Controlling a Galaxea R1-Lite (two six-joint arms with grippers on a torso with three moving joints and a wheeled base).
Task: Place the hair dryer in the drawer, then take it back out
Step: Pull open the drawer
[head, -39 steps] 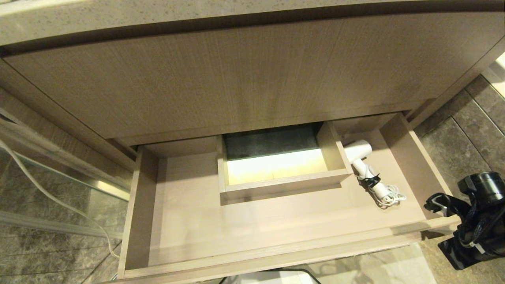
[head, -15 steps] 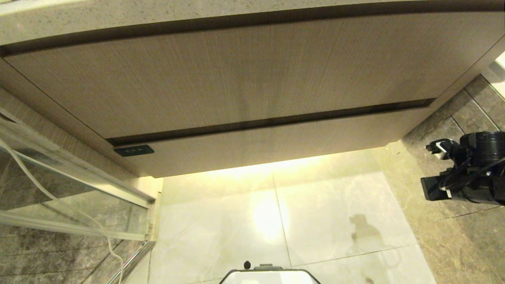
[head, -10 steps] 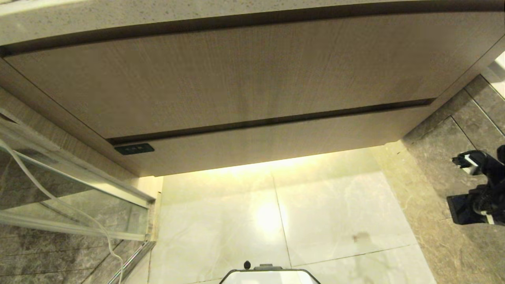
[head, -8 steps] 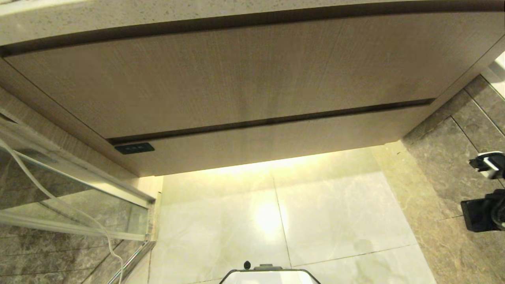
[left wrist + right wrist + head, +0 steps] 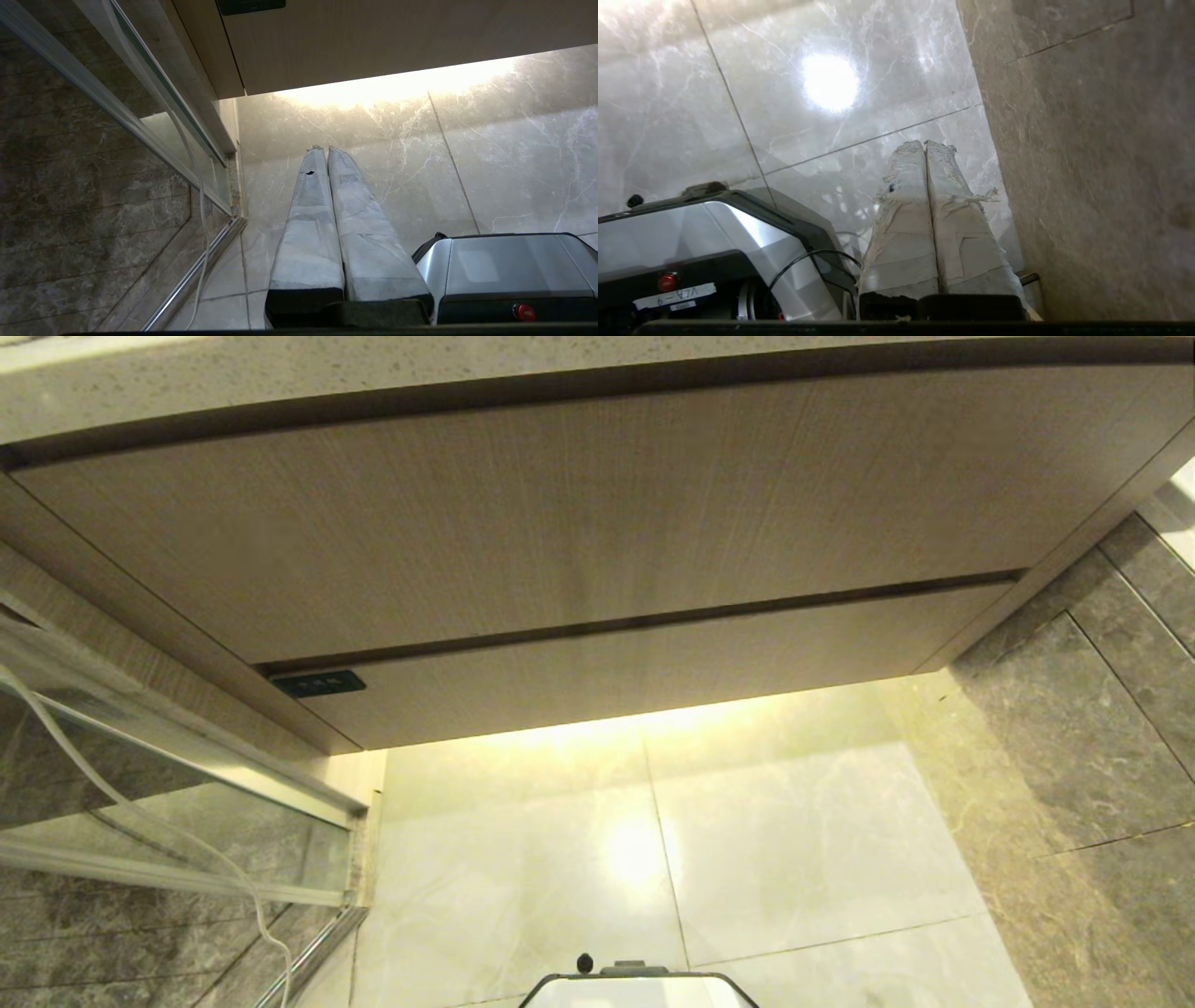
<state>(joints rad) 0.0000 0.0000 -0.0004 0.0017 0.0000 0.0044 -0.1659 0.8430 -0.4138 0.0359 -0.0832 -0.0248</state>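
The drawer (image 5: 616,667) sits fully closed beneath the taller wood panel (image 5: 523,513); the hair dryer is out of sight, presumably inside. Both the left gripper (image 5: 327,154) and right gripper (image 5: 926,147) hang clenched and empty over the floor tiles (image 5: 747,840). The dryer is likely light, smooth plastic, best gripped at its handle.

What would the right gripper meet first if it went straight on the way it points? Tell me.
Judging by the right wrist view, the right gripper, jaws shut and empty, points down at the floor. Nothing shows between them, so it would likely meet the pale glossy tile first, near the seam with the darker stone; depth is unclear.
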